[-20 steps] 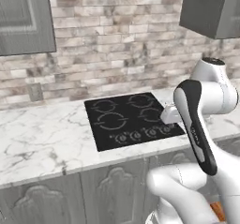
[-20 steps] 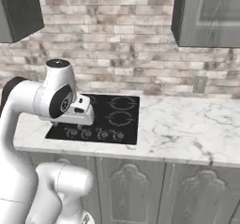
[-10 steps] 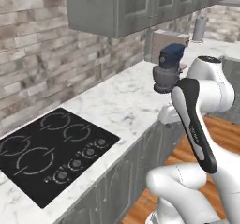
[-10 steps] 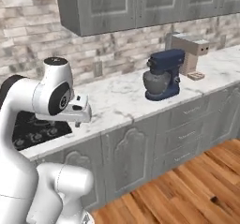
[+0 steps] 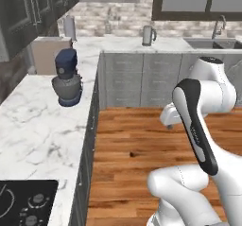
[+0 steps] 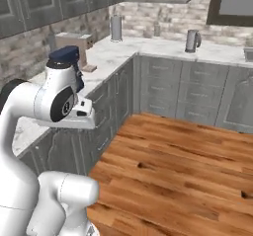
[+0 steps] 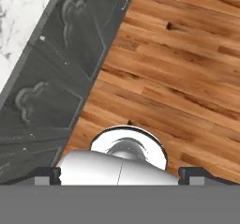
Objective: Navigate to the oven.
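Wooden plank floor (image 5: 142, 140) spreads mid-frame beside grey cabinets (image 6: 163, 89); our gripper's (image 7: 119, 174) tips sit apart, holding nothing.

My two base cameras look from behind my arm, left and right, across the wooden floor (image 5: 142, 140) toward the far corner counter, both catching the blue stand mixer (image 5: 67, 77) and kettle (image 6: 192, 41), while my hand camera stares close down at floorboards beside grey cabinet doors (image 7: 61, 63).
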Controlling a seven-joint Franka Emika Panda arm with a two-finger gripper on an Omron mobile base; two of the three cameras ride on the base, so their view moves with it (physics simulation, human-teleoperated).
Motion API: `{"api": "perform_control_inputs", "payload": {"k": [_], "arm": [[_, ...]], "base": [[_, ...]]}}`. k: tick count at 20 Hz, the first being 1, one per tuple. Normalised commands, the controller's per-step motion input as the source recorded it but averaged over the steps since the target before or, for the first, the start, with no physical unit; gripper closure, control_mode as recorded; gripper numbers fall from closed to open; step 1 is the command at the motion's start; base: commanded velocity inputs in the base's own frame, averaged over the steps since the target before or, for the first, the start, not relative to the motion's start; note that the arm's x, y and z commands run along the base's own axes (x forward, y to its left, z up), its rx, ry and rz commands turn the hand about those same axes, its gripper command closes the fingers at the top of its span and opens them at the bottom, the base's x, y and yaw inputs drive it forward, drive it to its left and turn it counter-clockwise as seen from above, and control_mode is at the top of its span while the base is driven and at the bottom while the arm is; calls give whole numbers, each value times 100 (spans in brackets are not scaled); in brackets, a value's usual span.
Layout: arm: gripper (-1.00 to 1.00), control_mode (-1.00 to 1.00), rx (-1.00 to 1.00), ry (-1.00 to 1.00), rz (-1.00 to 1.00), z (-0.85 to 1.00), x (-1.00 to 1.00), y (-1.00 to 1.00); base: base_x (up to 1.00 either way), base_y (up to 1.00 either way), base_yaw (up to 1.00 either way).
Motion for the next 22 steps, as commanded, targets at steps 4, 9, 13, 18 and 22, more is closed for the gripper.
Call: {"api": "perform_control_inputs", "payload": {"k": [4, 9, 13, 18, 22], "arm": [[-100, 100, 0, 0, 0, 0, 0, 0], [-100, 100, 0, 0, 0, 0, 0, 0], [-100, 100, 0, 0, 0, 0, 0, 0], [-100, 100, 0, 0, 0, 0, 0, 0], [-100, 100, 0, 0, 0, 0, 0, 0]], "base": [[0, 0, -100], [0, 0, -100], [0, 0, -100], [0, 0, -100], [0, 0, -100]]}}
